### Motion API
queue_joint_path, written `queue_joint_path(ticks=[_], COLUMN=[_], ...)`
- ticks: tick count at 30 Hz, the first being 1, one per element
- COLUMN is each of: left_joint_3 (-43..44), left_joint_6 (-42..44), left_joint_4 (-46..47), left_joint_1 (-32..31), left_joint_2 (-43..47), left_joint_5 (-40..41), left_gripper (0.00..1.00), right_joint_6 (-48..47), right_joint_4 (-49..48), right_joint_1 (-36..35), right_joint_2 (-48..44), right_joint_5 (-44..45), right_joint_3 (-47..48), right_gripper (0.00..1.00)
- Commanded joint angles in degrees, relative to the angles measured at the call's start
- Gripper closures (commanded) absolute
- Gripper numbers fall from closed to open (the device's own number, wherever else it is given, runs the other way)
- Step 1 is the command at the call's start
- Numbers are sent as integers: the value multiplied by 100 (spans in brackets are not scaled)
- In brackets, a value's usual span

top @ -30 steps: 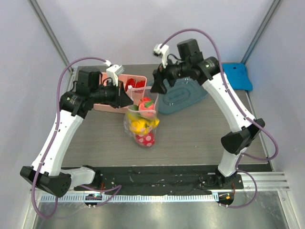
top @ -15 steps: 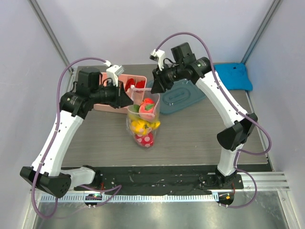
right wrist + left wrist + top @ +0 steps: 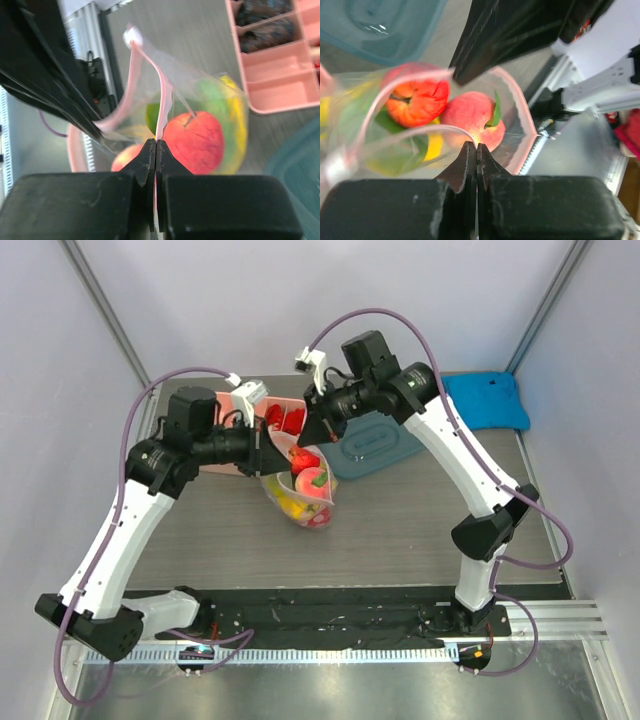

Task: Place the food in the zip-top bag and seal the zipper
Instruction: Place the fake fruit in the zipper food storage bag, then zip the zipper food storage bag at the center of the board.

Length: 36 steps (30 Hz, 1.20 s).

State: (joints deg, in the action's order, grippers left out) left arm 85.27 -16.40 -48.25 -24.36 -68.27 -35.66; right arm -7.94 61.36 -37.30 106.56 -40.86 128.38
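Note:
The clear zip-top bag point(image 3: 303, 495) hangs open between both grippers above the table. Inside it I see food: a red tomato point(image 3: 415, 102), a peach point(image 3: 470, 117), and yellow and green pieces point(image 3: 227, 107). My left gripper point(image 3: 473, 146) is shut on the near rim of the bag's mouth. My right gripper point(image 3: 155, 142) is shut on the opposite rim, pinching the pink zipper point(image 3: 163, 97). The zipper's small white slider point(image 3: 132, 36) sits at the far end of the strip. From above, the left gripper point(image 3: 278, 458) and right gripper point(image 3: 308, 435) stand close together over the bag.
A pink divided box point(image 3: 287, 412) with red and dark items stands just behind the bag. A teal lid point(image 3: 378, 445) lies to its right, under the right arm. A blue cloth point(image 3: 490, 400) lies at the back right corner.
The right gripper moved left to the bag's mouth and shut on the zip strip. The left arm rose slightly and the bag now hangs tilted between both grippers.

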Motion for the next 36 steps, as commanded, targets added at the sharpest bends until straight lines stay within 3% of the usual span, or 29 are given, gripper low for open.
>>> queue_joint_path(ticks=[1, 6, 8, 13, 17, 18, 19, 21, 24, 30, 32, 33, 35, 36], left_joint_3=[-45, -670, -557, -54, -825, -967, -1082, -1285, -1242, -1250, -1215, -1206, -1163, -1127], left_joint_6=[-759, -742, -645, -126, -968, -1257, -1356, -1523, -1515, -1506, -1506, -1506, -1515, -1463], left_joint_4=[667, 940, 730, 771, 1029, 1019, 1045, 1212, 1291, 1380, 1441, 1467, 1642, 1704], left_joint_1=[-306, -403, -403, -394, -394, -394, -403, -368, -368, -368, -376, -368, -376, -481], left_joint_2=[139, 25, -37, 478, 973, 965, 965, 1000, 930, 780, 736, 719, 701, 701], left_joint_5=[-311, 347, 865, 744, 851, 667, 674, 771, 771, 666, 692, 657, 421, 376], left_gripper=[100, 100, 100, 100, 100, 100, 100, 100, 100, 100, 100, 100, 100, 100], right_joint_6=[57, -417, -497, -357, -384, -348, -252, -225, -278, -146, -146, -242, -417, -627], right_joint_4=[-204, -468, -266, 226, 114, 43, 95, 392, 464, 658, 649, 649, 692, 832], right_joint_1=[-330, -339, -305, 160, 153, 135, 126, 126, 126, 48, -49, -102, -190, -199], right_joint_2=[-399, -260, -32, 154, -126, -171, -154, -83, -346, -593, -558, -540, -462, -270], right_joint_5=[-309, 113, 280, 228, 105, 26, -35, -62, 218, 263, 245, 280, 368, 455], right_joint_3=[-213, -929, -526, 634, 58, -223, -260, -199, -557, -849, -832, -823, -727, -248], right_gripper=[99, 99, 99, 99, 99, 90, 58, 20, 10, 10, 20, 46, 88, 99])
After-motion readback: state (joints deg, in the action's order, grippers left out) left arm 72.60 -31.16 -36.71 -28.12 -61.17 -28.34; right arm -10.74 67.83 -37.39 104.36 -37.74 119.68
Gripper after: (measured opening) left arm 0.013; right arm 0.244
